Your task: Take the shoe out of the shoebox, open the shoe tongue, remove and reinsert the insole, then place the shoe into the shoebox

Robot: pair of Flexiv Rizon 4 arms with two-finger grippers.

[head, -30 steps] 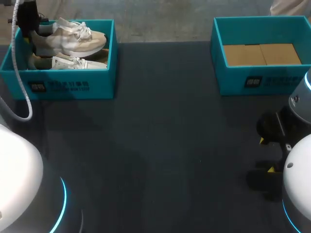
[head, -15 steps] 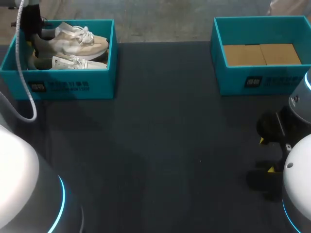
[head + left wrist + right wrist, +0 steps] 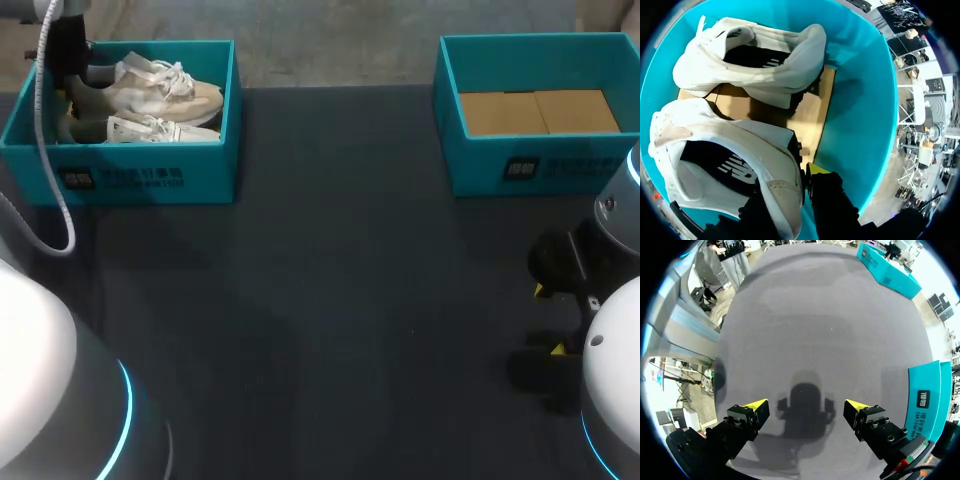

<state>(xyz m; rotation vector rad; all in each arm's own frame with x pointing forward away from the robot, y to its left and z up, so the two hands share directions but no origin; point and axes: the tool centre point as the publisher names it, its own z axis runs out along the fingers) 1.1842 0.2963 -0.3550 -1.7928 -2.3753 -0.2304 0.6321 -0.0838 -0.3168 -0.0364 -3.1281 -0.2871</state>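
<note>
left tool looks clamped on the shoe heel, second shoe crowding the shoebox; right tool gapes wide, empty.

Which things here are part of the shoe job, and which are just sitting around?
In the job: shoe, gripped at the heel by the left gripper; left box holding it.

Lying about: second shoe in the same box; right box, only cardboard inside; right gripper, open over the table.
</note>
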